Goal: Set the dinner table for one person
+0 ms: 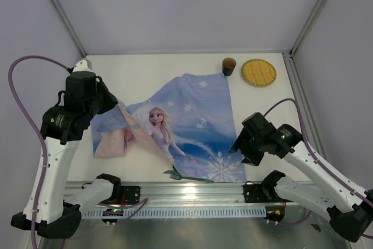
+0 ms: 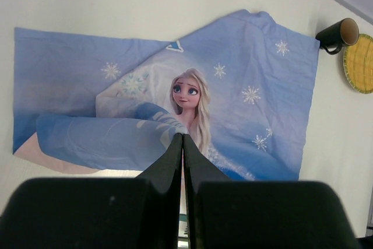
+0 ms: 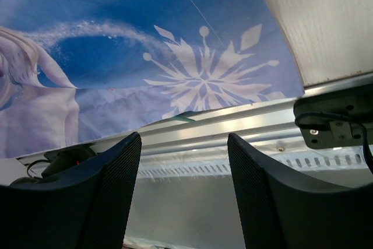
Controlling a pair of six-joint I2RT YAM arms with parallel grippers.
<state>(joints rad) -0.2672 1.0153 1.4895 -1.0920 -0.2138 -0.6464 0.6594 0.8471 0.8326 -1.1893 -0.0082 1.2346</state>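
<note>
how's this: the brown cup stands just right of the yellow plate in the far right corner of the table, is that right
Not quite. The brown cup stands just left of the yellow plate, not right of it. The rest holds: both are in the far right corner of the table. The top external view shows it.

cloth [image 1: 186, 126] on dinner table [image 1: 145, 71], cup [image 1: 228, 65] left of plate [image 1: 259, 72]

One table [image 1: 134, 74], one blue cloth [image 1: 192, 109], one brown mug [image 1: 228, 65], one yellow plate [image 1: 259, 72], one green fork [image 1: 175, 174].
</note>
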